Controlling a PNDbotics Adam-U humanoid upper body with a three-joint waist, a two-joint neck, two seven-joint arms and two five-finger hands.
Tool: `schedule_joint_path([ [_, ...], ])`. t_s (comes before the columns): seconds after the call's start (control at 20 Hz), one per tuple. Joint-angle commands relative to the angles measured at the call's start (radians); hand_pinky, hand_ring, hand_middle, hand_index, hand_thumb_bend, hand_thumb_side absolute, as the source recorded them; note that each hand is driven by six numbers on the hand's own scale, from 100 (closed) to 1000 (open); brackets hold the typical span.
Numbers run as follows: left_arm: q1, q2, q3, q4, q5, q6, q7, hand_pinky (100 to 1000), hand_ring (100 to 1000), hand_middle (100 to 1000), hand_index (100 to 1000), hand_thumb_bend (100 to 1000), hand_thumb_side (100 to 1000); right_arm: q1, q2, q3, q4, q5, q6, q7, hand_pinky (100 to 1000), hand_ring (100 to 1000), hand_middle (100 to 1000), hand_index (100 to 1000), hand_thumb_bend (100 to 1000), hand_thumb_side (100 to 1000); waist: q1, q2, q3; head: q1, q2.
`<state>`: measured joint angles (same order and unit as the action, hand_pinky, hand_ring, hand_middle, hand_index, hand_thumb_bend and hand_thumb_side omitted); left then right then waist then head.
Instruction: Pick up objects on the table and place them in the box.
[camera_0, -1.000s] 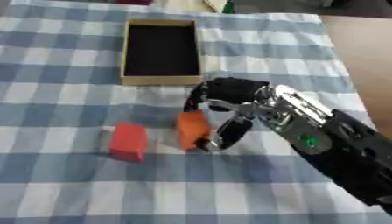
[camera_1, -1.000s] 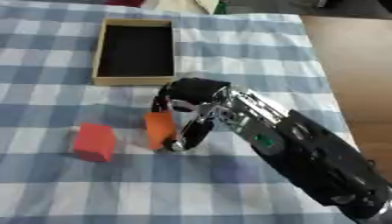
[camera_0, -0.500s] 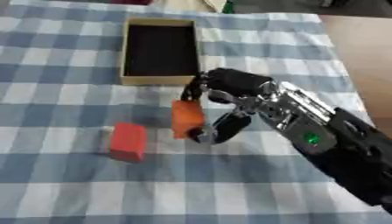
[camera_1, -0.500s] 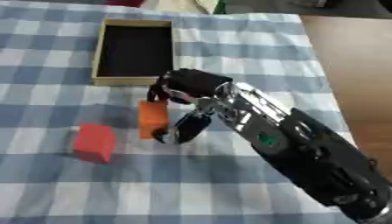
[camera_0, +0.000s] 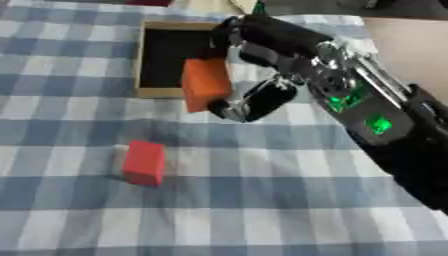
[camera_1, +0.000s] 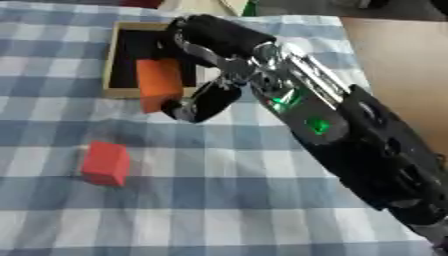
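Orange block (camera_0: 206, 84), formerly beside red block (camera_0: 144, 163), now at box (camera_0: 144, 60) edge

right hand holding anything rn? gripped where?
Yes: the right hand holds the orange block, pinched across its right side, thumb low and fingers at its top, over the box near edge. The red block lies untouched on the table.

The right hand (camera_0: 254, 65) covers the box's (camera_0: 157, 92) far right corner, and the orange block (camera_0: 206, 84) hides part of its front rim. Beyond the box, things at the top edge are cut off, unidentifiable.
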<state>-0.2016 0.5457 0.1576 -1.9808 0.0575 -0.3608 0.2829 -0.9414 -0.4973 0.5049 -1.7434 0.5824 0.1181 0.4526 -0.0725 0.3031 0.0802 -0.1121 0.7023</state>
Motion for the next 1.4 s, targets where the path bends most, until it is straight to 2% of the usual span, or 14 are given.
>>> schedule_joint_path([
  [0.05,-0.007,0.023,0.007,-0.019,0.003,-0.001,-0.003,739,643,640,788,100,851,-0.059,0.006,-0.033,0.044,-0.001,0.0,0.021,820,671,351,559,100,120,0.008,-0.021,0.002,-0.006,-0.008],
  [0.25,-0.008,0.022,0.003,-0.019,0.007,0.001,-0.008,733,643,641,788,100,857,-0.149,0.057,-0.063,0.195,0.016,-0.025,0.009,813,645,357,574,100,125,0.008,-0.02,0.009,-0.015,-0.007],
  [0.5,-0.014,0.021,-0.002,-0.019,0.01,0.001,-0.016,735,641,641,788,100,858,-0.253,0.149,-0.105,0.463,0.119,-0.093,-0.046,810,651,369,582,100,123,0.007,-0.014,0.022,-0.031,-0.009],
  [0.75,-0.021,0.02,-0.008,-0.019,0.013,0.001,-0.022,736,641,641,787,100,861,-0.31,0.226,-0.175,0.682,0.25,-0.153,-0.102,813,661,378,589,100,126,0.005,-0.008,0.038,-0.044,-0.012],
  [0.95,-0.022,0.018,-0.01,-0.019,0.014,0.001,-0.026,736,640,641,787,100,862,-0.33,0.262,-0.218,0.8,0.323,-0.189,-0.132,812,667,384,592,100,133,0.005,-0.004,0.048,-0.049,-0.015],
  [1.2,-0.025,0.015,-0.013,-0.019,0.016,0.002,-0.031,736,640,642,786,100,862,-0.342,0.295,-0.259,0.908,0.395,-0.204,-0.171,812,672,393,597,100,148,0.006,-0.001,0.055,-0.058,-0.02],
  [1.4,-0.025,0.013,-0.013,-0.019,0.016,0.001,-0.032,736,639,642,786,100,860,-0.34,0.313,-0.281,0.977,0.423,-0.231,-0.186,816,686,408,611,100,217,0.008,0.002,0.061,-0.063,-0.023],
])
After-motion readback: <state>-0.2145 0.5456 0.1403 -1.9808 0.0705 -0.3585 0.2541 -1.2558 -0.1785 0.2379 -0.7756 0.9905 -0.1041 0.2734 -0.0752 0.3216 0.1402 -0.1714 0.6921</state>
